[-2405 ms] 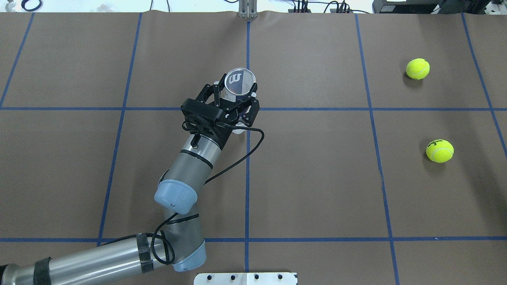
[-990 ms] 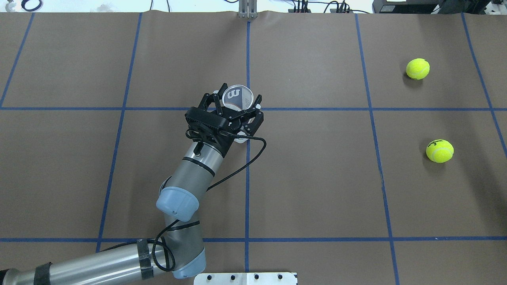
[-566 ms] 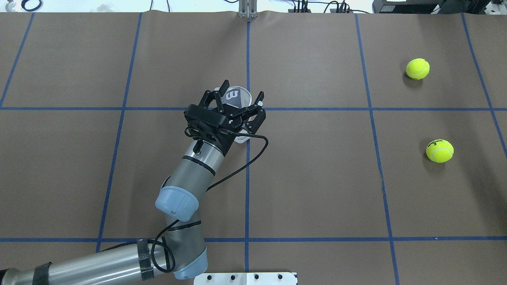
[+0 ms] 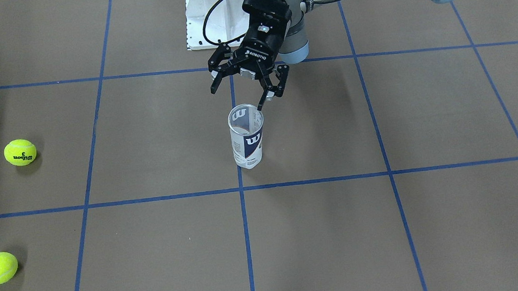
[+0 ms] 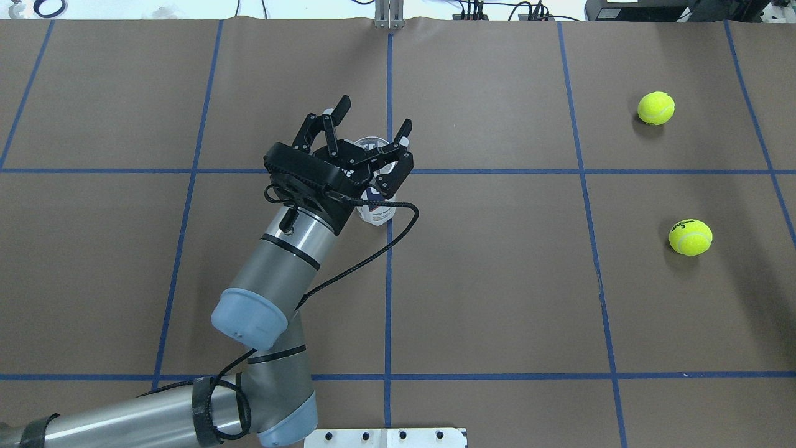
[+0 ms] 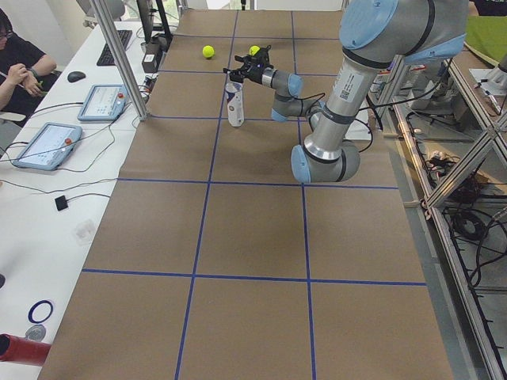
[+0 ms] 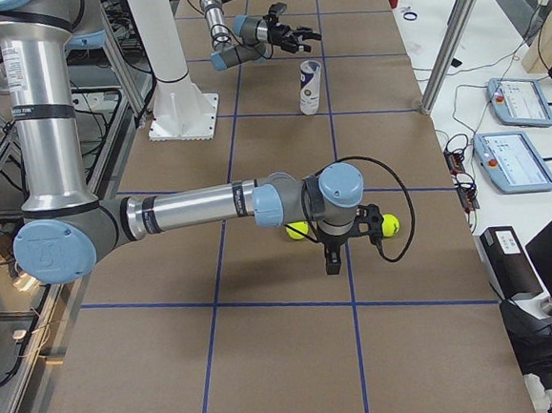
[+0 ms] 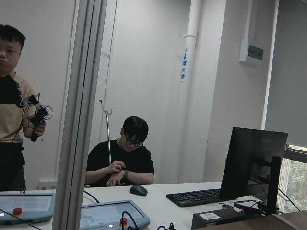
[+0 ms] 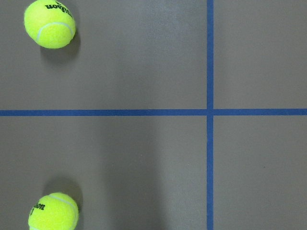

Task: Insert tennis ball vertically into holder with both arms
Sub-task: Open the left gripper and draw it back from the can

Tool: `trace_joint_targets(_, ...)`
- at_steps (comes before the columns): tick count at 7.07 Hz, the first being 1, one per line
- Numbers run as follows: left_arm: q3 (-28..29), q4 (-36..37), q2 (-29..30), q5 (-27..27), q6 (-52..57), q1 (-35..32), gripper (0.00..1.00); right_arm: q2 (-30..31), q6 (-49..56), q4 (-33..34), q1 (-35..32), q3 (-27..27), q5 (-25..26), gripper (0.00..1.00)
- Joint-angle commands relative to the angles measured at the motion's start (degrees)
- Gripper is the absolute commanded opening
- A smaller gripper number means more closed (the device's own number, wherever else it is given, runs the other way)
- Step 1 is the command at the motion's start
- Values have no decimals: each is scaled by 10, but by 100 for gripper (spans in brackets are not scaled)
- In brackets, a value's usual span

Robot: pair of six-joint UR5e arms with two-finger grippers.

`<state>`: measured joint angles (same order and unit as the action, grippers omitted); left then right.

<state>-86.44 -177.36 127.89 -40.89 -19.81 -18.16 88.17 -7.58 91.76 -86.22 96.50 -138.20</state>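
The holder, a clear tube with a white and navy "W" label, stands upright and free near the table's middle. In the overhead view my left gripper partly covers it. My left gripper is open and empty, tilted just above and behind the tube's mouth; it also shows overhead. Two yellow tennis balls lie on the table far to my right. My right gripper hangs above them; it is open. The right wrist view shows both balls.
The white base pedestal stands at my edge of the table. Blue tape lines cross the brown table cover. Operators and tablets are at a side desk beyond the far edge, behind an aluminium post.
My left gripper lowered the tube, opened and let it go, then rose and tilted back toward the left. The tube stays upright. The balls have not moved.
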Motion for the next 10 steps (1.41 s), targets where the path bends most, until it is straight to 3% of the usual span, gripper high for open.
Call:
trace_joint_targets(1,-95,47,-81,-24,13,7,99,-16,0,0,0,3,-1,100)
trace_joint_targets(3,-102,50,-94,-39,-14,17,99,-35,-1,5,1,-4,6,100)
trace_joint_targets(4,-142,93,-138,-109,-20,23,99,-30,-1,2,1,-4,7,100)
trace_joint_targets(5,-237,211,-210,-185,-60,20,99,-27,-1,0,1,-4,7,100)
trace_joint_targets(6,-291,341,-231,-240,-113,14,99,-30,0,2,10,-7,9,100)
trace_joint_targets(7,-284,389,-232,-241,-177,14,99,-32,1,-1,21,-21,10,100)
trace_joint_targets(8,-272,390,-231,-241,-233,15,99,-31,-9,0,22,-36,7,100)
trace_joint_targets(10,-179,388,-194,-238,-335,21,98,-33,-27,0,22,-33,5,100)
